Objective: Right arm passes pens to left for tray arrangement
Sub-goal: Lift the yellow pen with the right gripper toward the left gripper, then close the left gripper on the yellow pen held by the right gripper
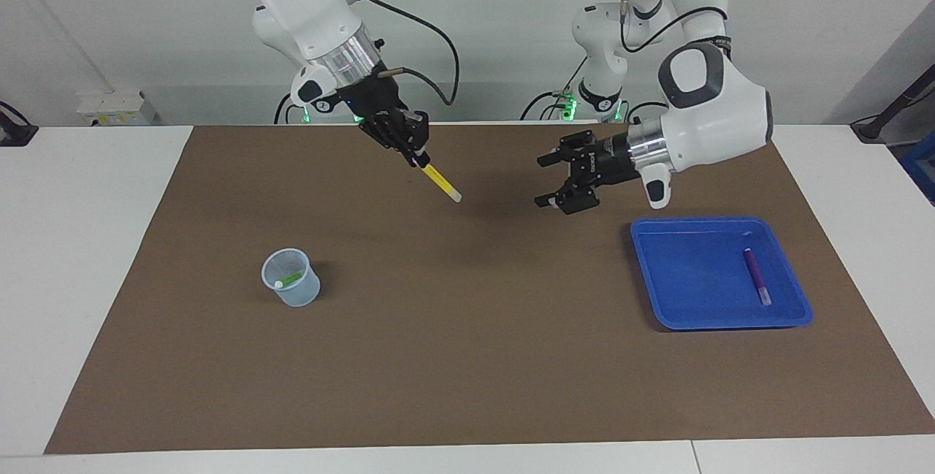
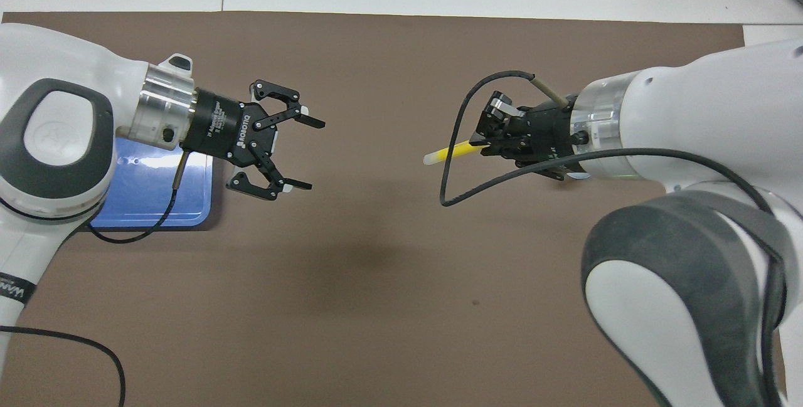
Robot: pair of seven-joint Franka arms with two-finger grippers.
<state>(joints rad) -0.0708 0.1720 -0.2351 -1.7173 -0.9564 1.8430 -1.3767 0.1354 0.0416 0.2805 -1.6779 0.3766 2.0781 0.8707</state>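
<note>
The yellow pen is in the air, pinched at one end by the right gripper, whose jaws are closed on it; its whitish tip slants down and toward the left arm's end of the tabletop. It hangs over the bare brown mat, about level with the blue tray from front to back and well apart from it.

The purple pen already lies flat in the blue tray, close to the rim at the left arm's end. The green pen sits inside the small translucent cup, which stands on the mat toward the right arm's end, well apart from the tray.

The left gripper hovers high over the mat, off the middle of the tray's inner side, turned sideways to face the yellow pen, with its jaws spread wide and nothing between them. A clear gap separates its fingertips from the pen's tip, so the handover has not yet happened.

By this reckoning the task is about a third done: one pen is placed, one is partway through its pass, and one waits in the cup. What seems left is closing the gap, the left jaws taking the yellow pen, laying it in the tray beside the purple one, then the same for the green.
</note>
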